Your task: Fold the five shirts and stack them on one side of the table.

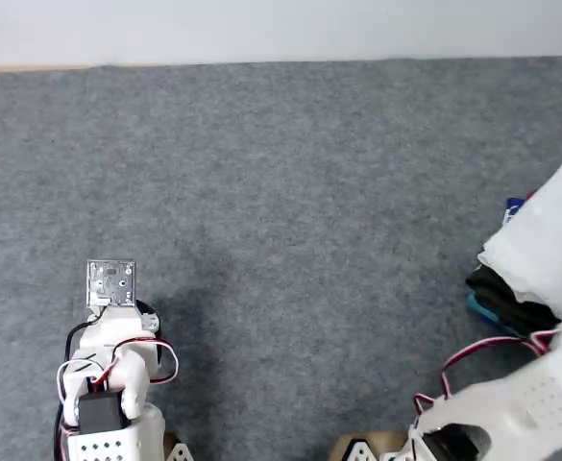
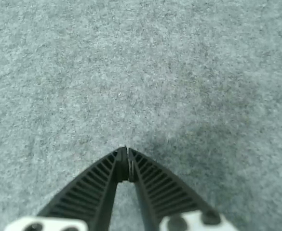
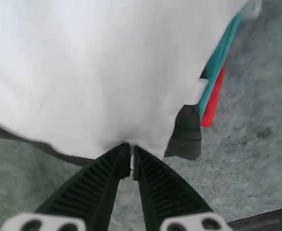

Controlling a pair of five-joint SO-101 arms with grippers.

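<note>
High view: stack of shirts (image 1: 535,264) sits on the far right side of the tabletop (image 1: 290,182), with the white shirt (image 1: 549,226) on top and dark and teal layers under it. The top layer looks puffy and overhangs the rest, so it isn't square. Right arm (image 1: 521,403) hangs at the stack's near side. Left arm (image 1: 112,355) is near-left, well apart from it. Main risk as I see it: layers are loose, so any sideways drag shears the pile. Left wrist view: left gripper (image 2: 127,153) has its fingers together on nothing, over bare tabletop, so it's in no position to brace the stack. Right wrist view: right gripper (image 3: 131,156) has its fingers together, tips right at the white shirt's edge; can't tell if cloth is caught between them. If it is, pulling away probably unfolds the top shirt or drags it off. If not, pushing in likely bunches the hem. White shirt looks broad and smooth. A black shirt (image 3: 184,134) corner pokes out beneath, and the teal edge (image 3: 220,57) and red edge (image 3: 213,103) are stepped, not flush.
</note>
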